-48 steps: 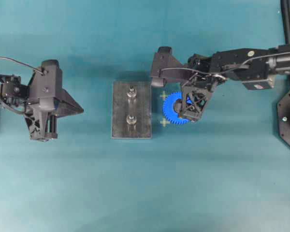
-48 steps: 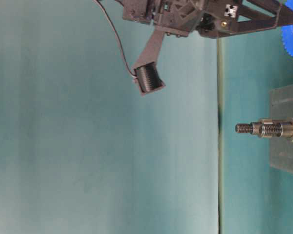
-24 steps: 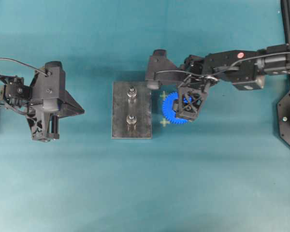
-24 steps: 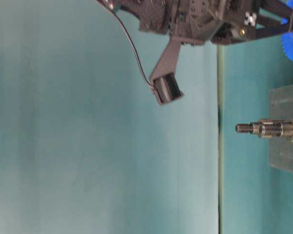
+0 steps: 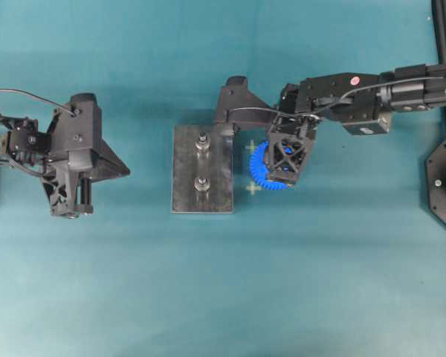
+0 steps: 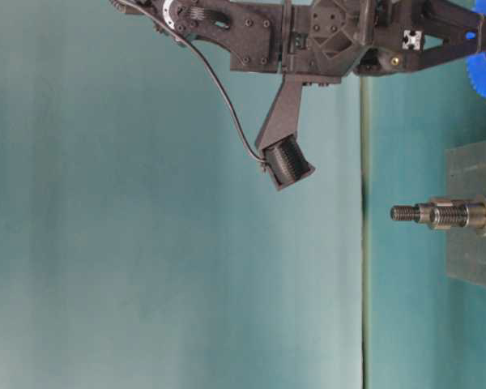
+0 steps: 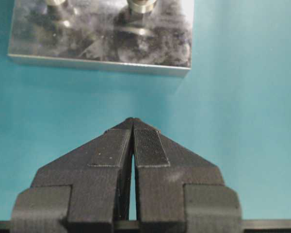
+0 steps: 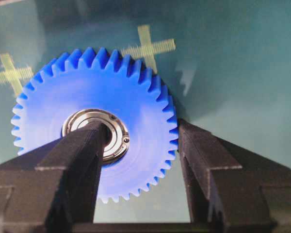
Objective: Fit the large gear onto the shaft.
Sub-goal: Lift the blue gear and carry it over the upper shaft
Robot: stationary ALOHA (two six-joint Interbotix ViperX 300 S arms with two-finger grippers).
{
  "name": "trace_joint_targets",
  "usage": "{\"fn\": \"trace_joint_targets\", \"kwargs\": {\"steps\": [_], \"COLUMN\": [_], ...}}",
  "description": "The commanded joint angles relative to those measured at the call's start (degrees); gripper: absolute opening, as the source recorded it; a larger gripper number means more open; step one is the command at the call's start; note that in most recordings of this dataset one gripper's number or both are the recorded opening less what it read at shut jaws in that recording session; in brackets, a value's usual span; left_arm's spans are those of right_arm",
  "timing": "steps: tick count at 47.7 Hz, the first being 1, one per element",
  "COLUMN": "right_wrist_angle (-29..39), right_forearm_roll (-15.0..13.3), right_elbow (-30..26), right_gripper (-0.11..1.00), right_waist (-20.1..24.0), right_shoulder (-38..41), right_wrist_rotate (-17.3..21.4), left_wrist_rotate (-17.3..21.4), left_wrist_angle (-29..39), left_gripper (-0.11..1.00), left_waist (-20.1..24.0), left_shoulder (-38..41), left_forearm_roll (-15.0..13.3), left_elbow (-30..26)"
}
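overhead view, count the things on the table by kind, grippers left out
blue gear: 1
grey plate: 1
silver pegs on the plate: 2
yellow cross marks: 2
total: 6

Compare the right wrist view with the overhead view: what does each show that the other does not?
Only the right wrist view shows the large gear's silver bearing hub, with one finger over it and one beside the teeth. Only the overhead view shows both pegs and the left gripper. Both show the gear, the grey plate, the yellow crosses and the right gripper.
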Motion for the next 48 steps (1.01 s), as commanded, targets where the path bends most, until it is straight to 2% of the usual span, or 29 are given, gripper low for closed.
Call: {"fn": "trace_joint_targets", "kwargs": {"steps": [1,10,21,30,38,48], "right_wrist_angle": [0.9,3.7,9.1,12.7,13.3,13.5], "right_forearm_roll": [0.0,-0.1,0.3,0.4,0.4,1.0], "right_elbow": [-1.3,-4.3,-11.7,-19.3,-25.2,-29.9], "right_gripper": [0.49,0.49,0.49,0.49,0.49,0.49], "right_waist": [0.1,0.0,-0.2,-1.1,-1.6,-1.8], "right_shoulder": [-3.3,-5.4,-4.6,-2.7,0.3,4.7], "right_wrist_rotate": [0.4,0.4,0.4,-0.4,-0.6,-0.6], "left_wrist_rotate": [-0.1,-0.1,-0.1,-0.2,-0.2,-0.3], "left_wrist_angle": [-0.5,-0.8,-0.8,-0.8,-0.9,-0.9], "left_gripper": [0.00,0.00,0.00,0.00,0.00,0.00], "left_waist": [-0.1,-0.1,-0.1,-0.2,-0.3,-0.4], "left_shoulder": [-0.4,-0.4,-0.3,-0.3,-0.3,-0.3], "left_forearm_roll": [0.1,0.1,0.1,0.1,0.1,0.1], "left_elbow": [-1.4,-1.4,-1.5,-1.7,-1.7,-1.7]}}
